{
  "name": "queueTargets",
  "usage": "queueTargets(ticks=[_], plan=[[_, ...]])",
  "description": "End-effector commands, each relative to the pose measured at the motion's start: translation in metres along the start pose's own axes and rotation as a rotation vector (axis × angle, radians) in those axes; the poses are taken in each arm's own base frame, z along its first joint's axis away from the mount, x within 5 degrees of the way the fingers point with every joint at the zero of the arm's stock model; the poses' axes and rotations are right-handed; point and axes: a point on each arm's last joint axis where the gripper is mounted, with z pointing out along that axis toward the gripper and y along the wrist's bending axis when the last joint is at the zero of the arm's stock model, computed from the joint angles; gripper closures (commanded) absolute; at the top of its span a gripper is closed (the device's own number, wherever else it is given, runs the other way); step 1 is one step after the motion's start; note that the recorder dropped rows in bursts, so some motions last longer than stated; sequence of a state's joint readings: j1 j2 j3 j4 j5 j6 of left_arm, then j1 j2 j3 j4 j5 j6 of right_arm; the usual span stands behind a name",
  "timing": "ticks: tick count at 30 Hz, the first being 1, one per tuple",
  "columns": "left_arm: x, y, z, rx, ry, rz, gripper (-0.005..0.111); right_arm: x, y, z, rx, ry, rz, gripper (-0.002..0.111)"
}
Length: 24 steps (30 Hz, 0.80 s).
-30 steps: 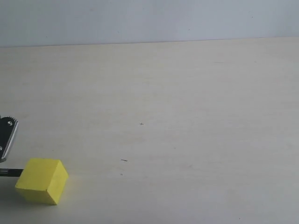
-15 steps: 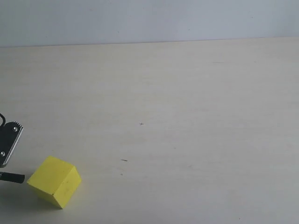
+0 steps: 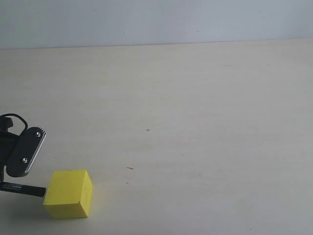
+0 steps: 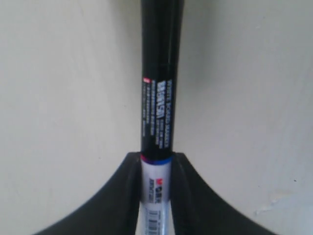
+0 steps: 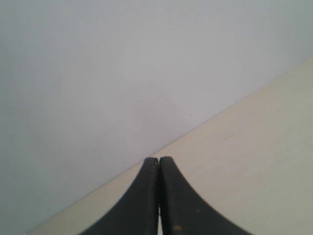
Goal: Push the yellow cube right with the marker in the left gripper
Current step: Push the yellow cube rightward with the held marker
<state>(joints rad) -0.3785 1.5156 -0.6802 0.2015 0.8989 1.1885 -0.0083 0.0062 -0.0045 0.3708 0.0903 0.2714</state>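
Note:
The yellow cube (image 3: 69,193) rests on the pale table at the lower left of the exterior view. The marker (image 3: 27,189) lies level, its black end touching the cube's left face. My left gripper (image 3: 10,183) is shut on the marker; one flat screwed plate of the gripper's body shows just above it. In the left wrist view the gripper (image 4: 156,164) clamps the marker (image 4: 157,112) at its white barrel, the black cap sticking out ahead. The cube is hidden there. My right gripper (image 5: 159,161) is shut on nothing, facing the wall and the table's edge.
The pale table (image 3: 195,122) stretches right of the cube to a grey wall (image 3: 156,19) at the back. Small dark marks (image 3: 129,168) dot its surface.
The left gripper and marker have moved right. The cube has slid right and turned about its upright axis.

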Motion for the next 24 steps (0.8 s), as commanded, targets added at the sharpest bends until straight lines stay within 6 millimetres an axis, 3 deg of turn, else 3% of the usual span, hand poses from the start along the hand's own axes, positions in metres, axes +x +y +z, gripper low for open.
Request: queueTargets(ticks=[1, 14, 24], plan=[[0.009, -0.005, -0.002, 0.066, 0.047, -0.031, 0.107, 0.001, -0.001, 0.0, 0.002, -0.007, -0.013, 0.108], [0.001, -0.006, -0.002, 0.077, -0.022, -0.069, 0.107, 0.001, -0.001, 0.0, 0.002, -0.007, -0.013, 0.108], [-0.032, -0.003, -0.012, 0.029, -0.105, -0.039, 0.107, 0.001, -0.001, 0.0, 0.002, -0.007, -0.013, 0.108]])
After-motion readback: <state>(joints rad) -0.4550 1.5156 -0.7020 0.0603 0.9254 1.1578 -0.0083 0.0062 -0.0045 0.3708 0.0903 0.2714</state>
